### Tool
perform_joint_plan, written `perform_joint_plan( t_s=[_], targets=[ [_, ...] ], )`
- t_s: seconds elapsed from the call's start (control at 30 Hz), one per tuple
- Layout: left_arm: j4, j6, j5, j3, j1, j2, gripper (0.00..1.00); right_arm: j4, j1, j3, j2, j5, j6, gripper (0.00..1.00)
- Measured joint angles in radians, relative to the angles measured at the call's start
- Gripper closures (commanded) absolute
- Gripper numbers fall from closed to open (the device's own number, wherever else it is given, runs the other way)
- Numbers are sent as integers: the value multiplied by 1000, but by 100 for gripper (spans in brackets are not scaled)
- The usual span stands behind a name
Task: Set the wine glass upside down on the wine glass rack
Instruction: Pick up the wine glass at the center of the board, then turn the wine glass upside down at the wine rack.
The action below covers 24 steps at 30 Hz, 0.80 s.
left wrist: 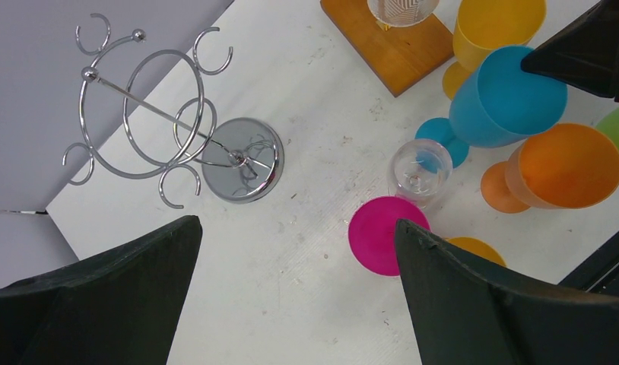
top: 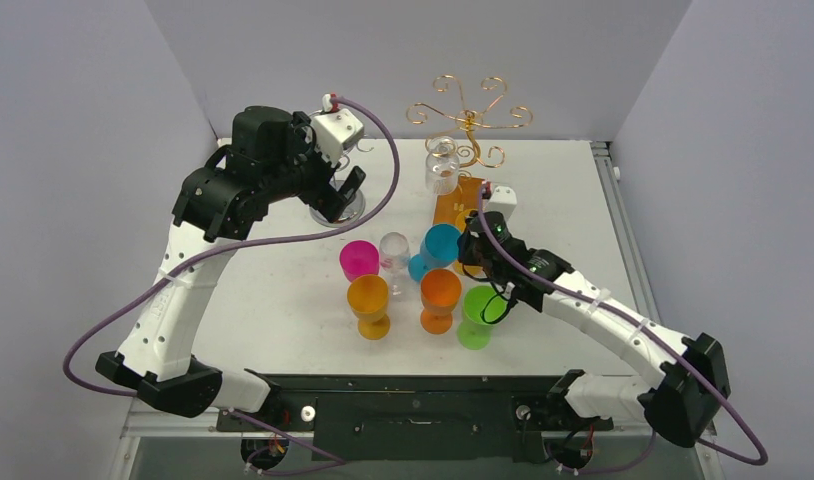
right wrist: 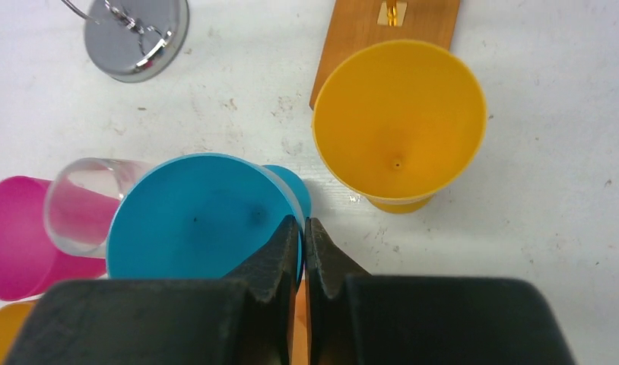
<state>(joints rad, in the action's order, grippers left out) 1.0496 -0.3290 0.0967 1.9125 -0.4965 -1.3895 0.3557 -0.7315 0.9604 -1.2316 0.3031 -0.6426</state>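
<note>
My right gripper (right wrist: pixel 300 228) is shut on the rim of a blue wine glass (right wrist: pixel 192 220), one finger inside the bowl and one outside. The blue glass (top: pixel 440 248) stands among the other glasses mid-table. The gold wire rack (top: pixel 470 112) on its wooden base (top: pixel 453 208) stands at the back, with a clear glass (top: pixel 442 166) hanging upside down on it. My left gripper (left wrist: pixel 295 258) is open and empty, high over the table beside a chrome rack (left wrist: pixel 169 129).
Around the blue glass are a clear glass (top: pixel 394 250), magenta (top: pixel 359 260), amber (top: pixel 368 300), orange (top: pixel 440 293) and green (top: pixel 476 315) glasses. A yellow glass (right wrist: pixel 398 114) stands by the wooden base (right wrist: pixel 367 23). Grey walls enclose the back and sides.
</note>
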Motion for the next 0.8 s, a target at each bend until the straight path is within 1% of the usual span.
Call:
perform_joint_plan(
  t_s=[0.3, 0.53, 0.67, 0.8],
  targets=[
    [0, 16, 58, 1, 0, 0, 4, 22, 21, 59, 188, -56, 61, 100],
    [0, 63, 134, 1, 0, 0, 4, -50, 44, 64, 381, -204, 70, 100],
    [0, 83, 182, 1, 0, 0, 4, -97, 44, 82, 425, -280, 69, 100],
    [1, 98, 233, 1, 0, 0, 3, -136, 44, 106, 431, -319, 66, 100]
  ],
)
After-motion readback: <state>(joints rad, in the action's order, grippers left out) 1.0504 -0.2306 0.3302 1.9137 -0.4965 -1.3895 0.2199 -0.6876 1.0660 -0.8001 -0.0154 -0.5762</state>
